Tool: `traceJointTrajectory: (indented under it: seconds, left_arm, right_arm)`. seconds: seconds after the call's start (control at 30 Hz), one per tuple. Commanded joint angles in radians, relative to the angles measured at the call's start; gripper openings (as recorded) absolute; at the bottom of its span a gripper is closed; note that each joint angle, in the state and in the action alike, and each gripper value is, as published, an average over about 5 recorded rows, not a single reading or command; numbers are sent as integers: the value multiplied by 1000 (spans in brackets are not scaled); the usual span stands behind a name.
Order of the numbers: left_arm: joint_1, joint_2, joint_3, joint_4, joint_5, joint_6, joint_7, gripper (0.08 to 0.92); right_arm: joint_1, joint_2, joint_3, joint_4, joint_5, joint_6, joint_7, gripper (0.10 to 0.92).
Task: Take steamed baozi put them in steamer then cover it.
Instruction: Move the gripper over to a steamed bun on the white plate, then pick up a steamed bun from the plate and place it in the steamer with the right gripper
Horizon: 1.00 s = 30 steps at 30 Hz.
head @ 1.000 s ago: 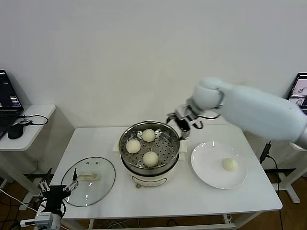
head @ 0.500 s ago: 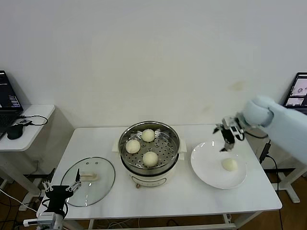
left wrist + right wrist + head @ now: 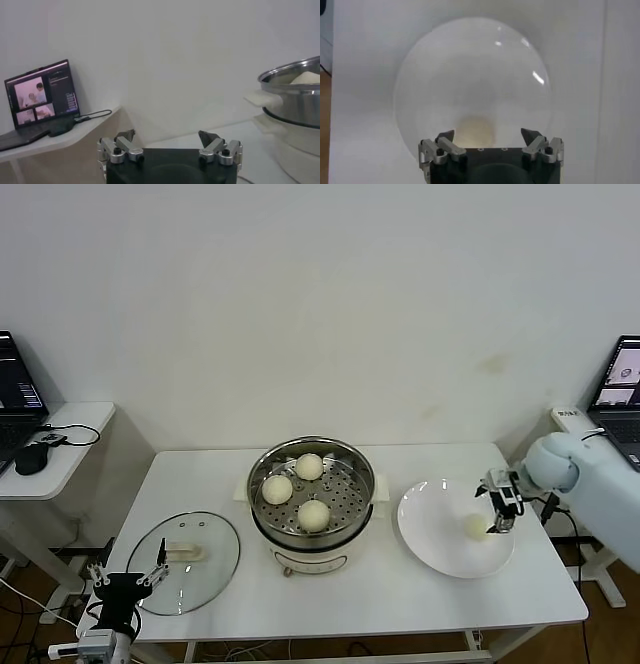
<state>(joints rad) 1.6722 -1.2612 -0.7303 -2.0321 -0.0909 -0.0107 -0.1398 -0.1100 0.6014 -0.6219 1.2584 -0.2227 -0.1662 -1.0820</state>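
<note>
Three cream-white baozi (image 3: 313, 513) lie in the shiny steel steamer (image 3: 266, 524) at the table's middle. A fourth baozi (image 3: 474, 526) lies on the white plate (image 3: 430, 534) to its right; it also shows in the right wrist view (image 3: 475, 131). My right gripper (image 3: 497, 506) is open, just above and to the right of that baozi, which sits between its jaws in the right wrist view (image 3: 488, 134). The glass cover (image 3: 184, 561) with its cream handle lies flat on the table's left. My left gripper (image 3: 127, 580) is open and parked off the table's front left corner.
A side table (image 3: 70, 446) with a laptop and mouse stands at the left. Another laptop (image 3: 616, 389) stands at the far right. The plate (image 3: 430, 90) fills the middle of the right wrist view. The steamer (image 3: 295, 97) shows at the edge of the left wrist view.
My right arm has swung from behind the steamer to the right and come down over the baozi on the plate. The left arm has not moved.
</note>
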Motion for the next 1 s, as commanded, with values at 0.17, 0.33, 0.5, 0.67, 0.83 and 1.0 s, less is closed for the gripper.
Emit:
traceJointTrajectory:
  seconds: [0.17,0.33,0.5,0.67,0.83,1.0]
  left_arm:
    - [-6,3,-1,8,-1,4,2,823]
    - [-9,2,0,10,-1,4,2,823]
    - [-9,0,1,12,-1,4,1,823]
    - [-9,-3,1,12,-1,3,1,823]
    - [-6,-4,-1,7,0,3,1,823]
    - [-5,-2,-3,-2,-1,4,1,823]
  right_arm:
    - [-93,114,72,-152,-108,6,19,823]
    - [-94,129,75,-175,-127,-3,19,823]
    - [-98,131,83,-188,-143,-6,19,816]
    - [-103,137,95,-197,-143,-7,27,737]
    - [-104,136,104,-179,-138,-9,24,660]
    - [-41,85,57,-109,-65,-27,-5,620]
